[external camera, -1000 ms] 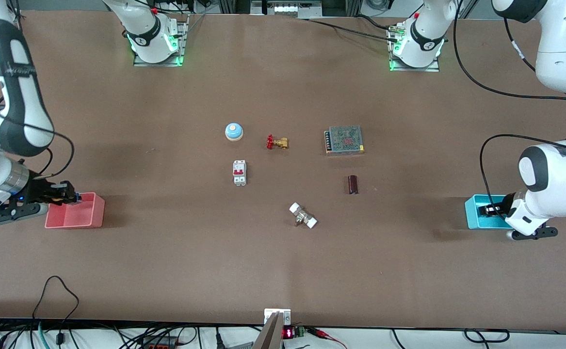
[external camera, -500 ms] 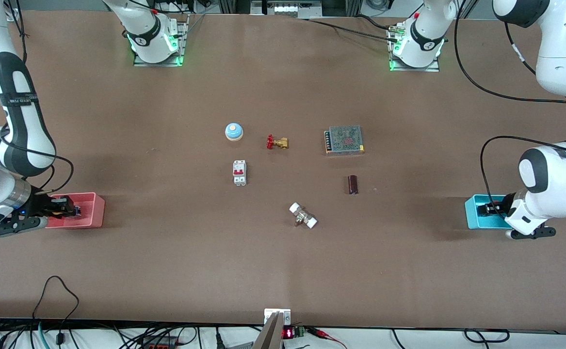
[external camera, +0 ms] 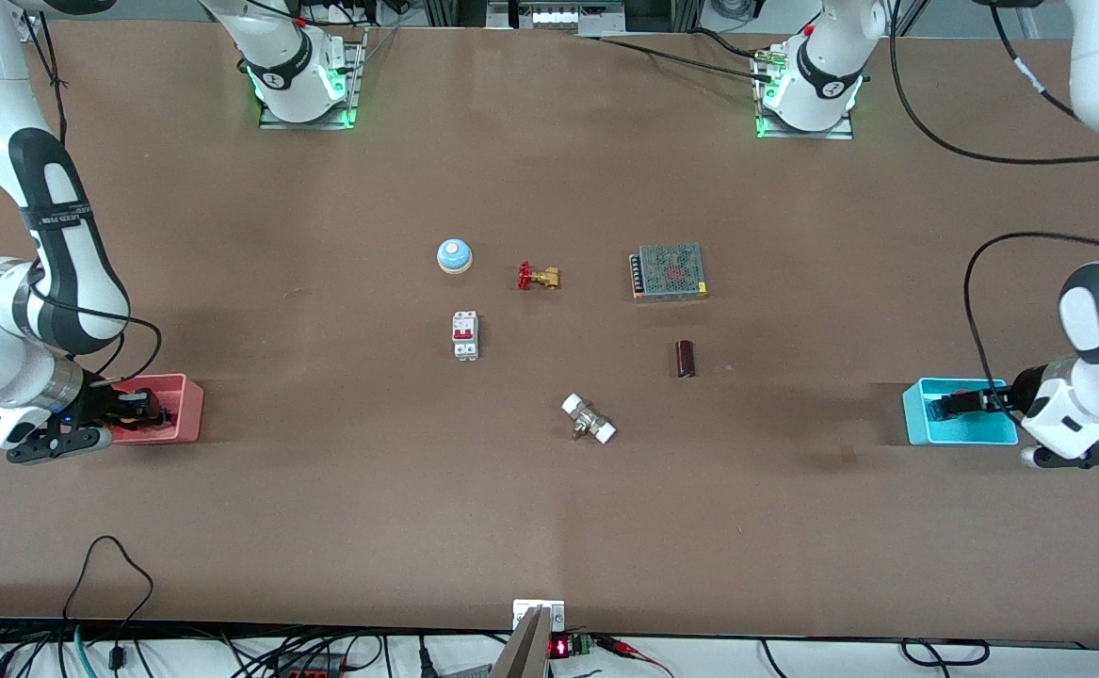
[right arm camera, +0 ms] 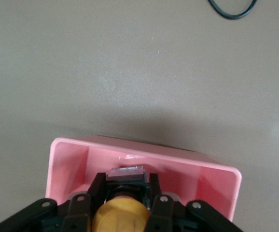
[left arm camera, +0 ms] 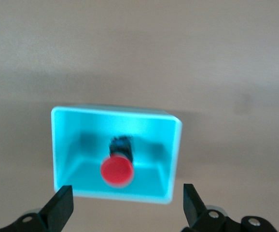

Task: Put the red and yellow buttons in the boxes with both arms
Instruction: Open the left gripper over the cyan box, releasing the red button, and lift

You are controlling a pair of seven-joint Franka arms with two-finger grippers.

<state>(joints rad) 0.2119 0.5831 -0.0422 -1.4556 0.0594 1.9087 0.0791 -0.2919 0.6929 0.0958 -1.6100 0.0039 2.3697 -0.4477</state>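
Inside the cyan box (left arm camera: 115, 154) at the left arm's end lies the red button (left arm camera: 116, 171), released, cap tilted up toward the wrist camera; the left gripper (left arm camera: 125, 205) hangs over it, fingers apart; half done. In the pink box (right arm camera: 144, 169) the right gripper (right arm camera: 125, 191) clamps the yellow button (right arm camera: 120, 215), not yet released.

Even overhead light on my feeds; soft shadows beside both bins. Left wrist view blurred throughout, the cyan box (left arm camera: 115, 154) soft-edged. Right wrist view sharper, dark shadow beside the pink box (right arm camera: 144, 169).
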